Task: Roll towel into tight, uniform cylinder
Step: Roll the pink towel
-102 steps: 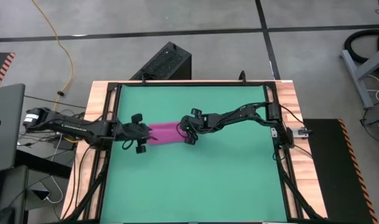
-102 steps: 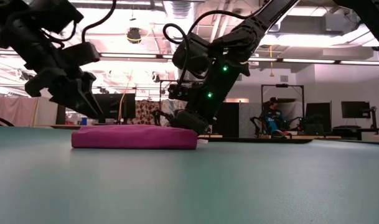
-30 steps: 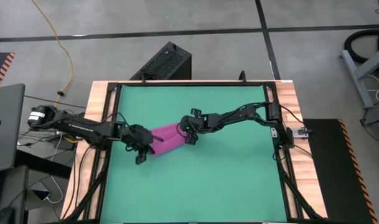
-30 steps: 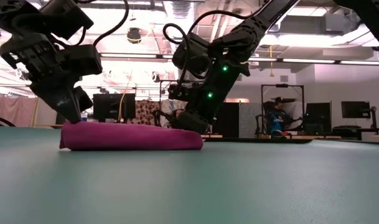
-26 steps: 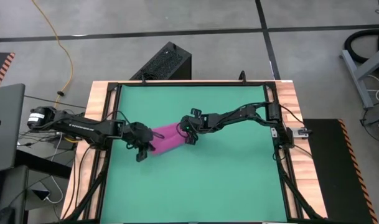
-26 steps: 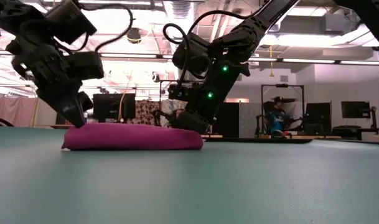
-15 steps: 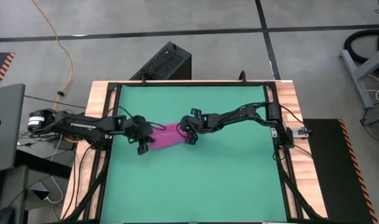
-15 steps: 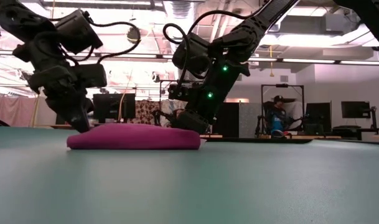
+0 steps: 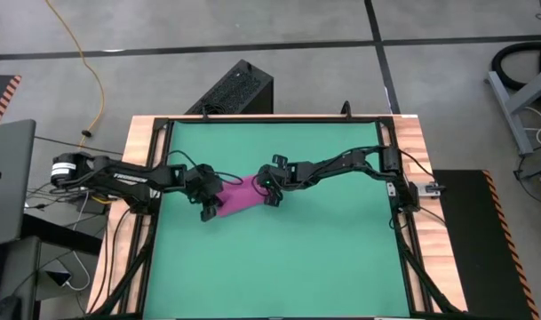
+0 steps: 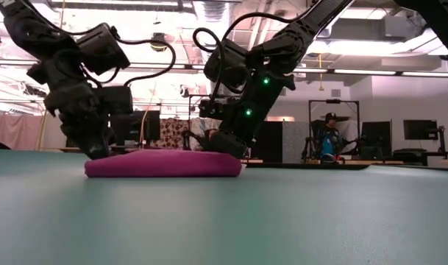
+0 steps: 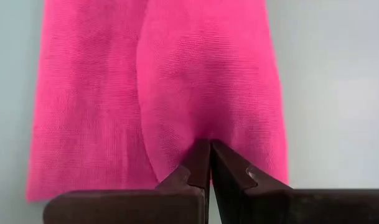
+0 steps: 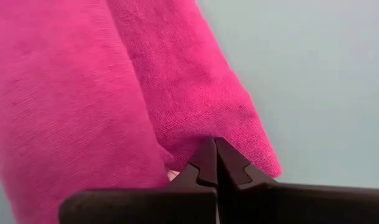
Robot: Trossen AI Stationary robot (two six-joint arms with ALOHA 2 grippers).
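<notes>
The left pincer point(image 11: 209, 163) is clenched on a fold of the towel point(image 9: 239, 197), its tips pressed together with pink cloth bunched between them. At the towel's opposite end the right pincer point(image 12: 215, 163) is likewise pinched shut on a corner of the cloth. Between the two, the towel lies low and flattish near the middle of the green mat point(image 9: 341, 258) that covers the table, skewed at an angle, more a loose fold than a cylinder. From where I stand, doing this step well means keeping both ends level and turning them at an even pace, with light tension along the cloth, so the layers wind snugly and neither end bulges or runs ahead of the other.
</notes>
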